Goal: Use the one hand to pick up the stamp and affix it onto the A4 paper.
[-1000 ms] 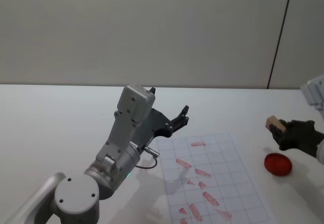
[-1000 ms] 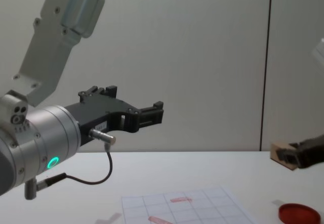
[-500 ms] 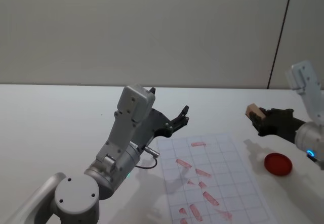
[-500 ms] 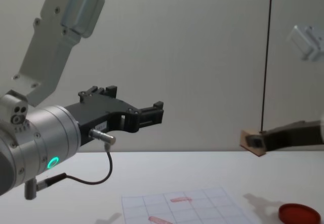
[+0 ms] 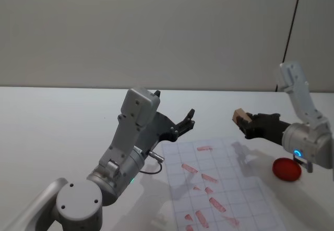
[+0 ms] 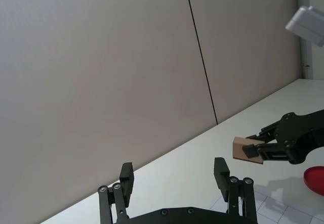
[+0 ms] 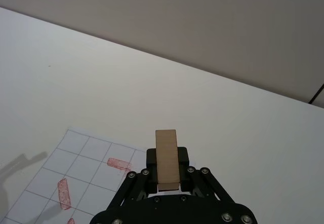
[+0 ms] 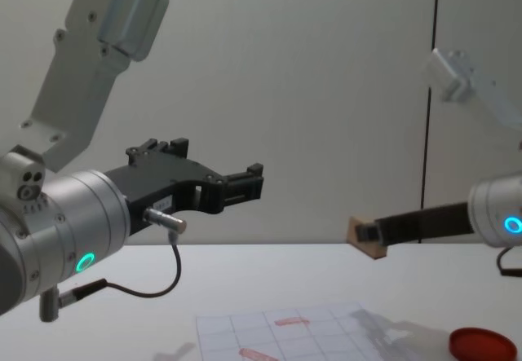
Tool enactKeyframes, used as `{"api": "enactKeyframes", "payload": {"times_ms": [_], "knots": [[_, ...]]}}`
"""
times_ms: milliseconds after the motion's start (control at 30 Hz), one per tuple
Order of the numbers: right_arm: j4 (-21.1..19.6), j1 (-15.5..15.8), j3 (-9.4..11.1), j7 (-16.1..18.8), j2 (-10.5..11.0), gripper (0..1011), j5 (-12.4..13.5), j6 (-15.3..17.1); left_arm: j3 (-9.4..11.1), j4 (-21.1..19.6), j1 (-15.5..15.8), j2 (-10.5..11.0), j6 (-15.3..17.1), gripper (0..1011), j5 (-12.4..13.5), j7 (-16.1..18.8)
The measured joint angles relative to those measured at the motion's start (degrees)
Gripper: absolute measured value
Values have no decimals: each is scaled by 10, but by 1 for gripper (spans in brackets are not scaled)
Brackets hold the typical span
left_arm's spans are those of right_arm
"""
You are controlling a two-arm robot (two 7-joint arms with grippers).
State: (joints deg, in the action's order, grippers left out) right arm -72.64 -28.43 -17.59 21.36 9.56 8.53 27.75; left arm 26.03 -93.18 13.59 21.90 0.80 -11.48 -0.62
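Head view: right gripper, blue ring, right of centre, clamped on stamp. Block held aloft over upper right edge of A4 paper, likely lining up for press. Forearm near level, reaching frame-left, wrist above red ink pad. Left gripper parked mid-frame, fingers spread.

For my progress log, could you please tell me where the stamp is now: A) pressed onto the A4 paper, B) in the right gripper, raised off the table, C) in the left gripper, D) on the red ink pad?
B: the right gripper is shut on the stamp, in the air above the table.
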Motion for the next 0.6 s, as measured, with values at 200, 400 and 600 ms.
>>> {"api": "enactKeyframes", "payload": {"times_ms": [200, 400, 600], "knots": [[2, -2, -9, 6, -5, 217, -10, 23, 0, 0, 0, 0, 0, 1002, 0, 0], [0, -2, -17, 9, -8, 217, -19, 39, 0, 0, 0, 0, 0, 1002, 0, 0], [0, 0, -24, 8, -12, 217, -23, 53, 0, 0, 0, 0, 0, 1002, 0, 0]]}}
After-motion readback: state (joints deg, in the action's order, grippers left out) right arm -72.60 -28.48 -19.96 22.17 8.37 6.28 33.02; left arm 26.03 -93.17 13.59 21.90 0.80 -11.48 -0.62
